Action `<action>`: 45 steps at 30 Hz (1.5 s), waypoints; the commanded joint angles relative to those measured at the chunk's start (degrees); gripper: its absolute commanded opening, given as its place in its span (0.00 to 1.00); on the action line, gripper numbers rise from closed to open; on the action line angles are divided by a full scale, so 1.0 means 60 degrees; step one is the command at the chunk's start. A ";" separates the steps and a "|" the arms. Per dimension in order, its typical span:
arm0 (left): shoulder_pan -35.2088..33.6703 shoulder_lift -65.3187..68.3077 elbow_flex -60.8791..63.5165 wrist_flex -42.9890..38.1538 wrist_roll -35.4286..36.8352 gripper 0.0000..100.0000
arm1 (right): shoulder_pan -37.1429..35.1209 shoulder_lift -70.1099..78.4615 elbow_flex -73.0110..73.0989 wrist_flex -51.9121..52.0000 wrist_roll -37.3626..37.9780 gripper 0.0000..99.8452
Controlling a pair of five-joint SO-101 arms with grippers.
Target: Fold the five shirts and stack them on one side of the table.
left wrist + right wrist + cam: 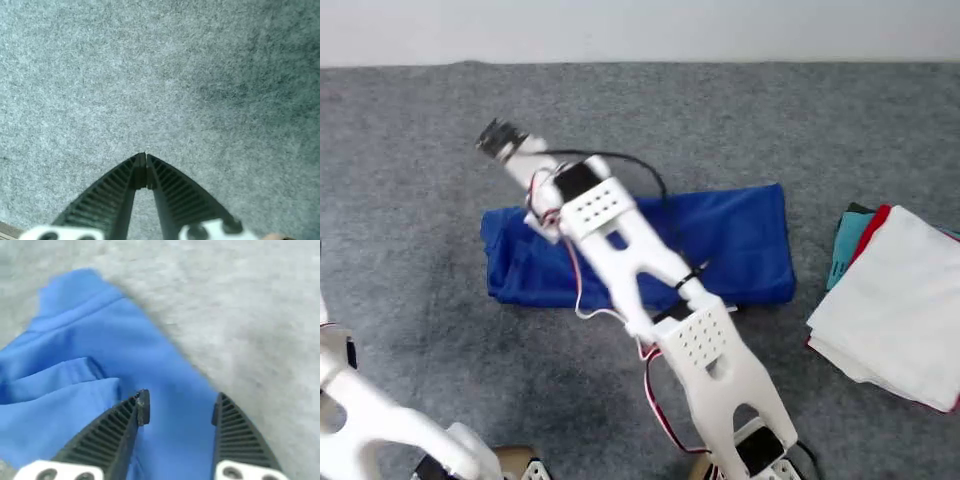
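Spread wide, my right fingers hang over the blue shirt near one of its edges, with nothing between them. Grey bench shows beyond that edge. Seen from above, my right arm stretches diagonally across the blue shirt, which lies folded into a long band in the middle of the bench. My left fingers are pressed tip to tip, holding nothing, above bare grey bench. My left arm sits at the near left corner, well apart from the blue shirt. At the right edge of the bench lies a stack of folded shirts, a white one on top, with red and teal edges peeking out beneath. How many are in it I cannot quite tell.
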 commanded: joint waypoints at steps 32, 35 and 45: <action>0.0029 -0.0293 -0.0066 -0.0484 -0.0132 0.01 | 0.0286 -0.0476 -0.0161 0.4505 0.0073 0.01; 0.0029 -0.0293 -0.0066 -0.0484 -0.0132 0.01 | -0.0139 -0.0740 -0.0703 0.4535 0.0073 0.01; 0.0029 -0.0322 -0.0066 -0.0440 -0.0132 0.01 | -0.1165 0.0095 -0.1231 0.3158 0.0073 0.01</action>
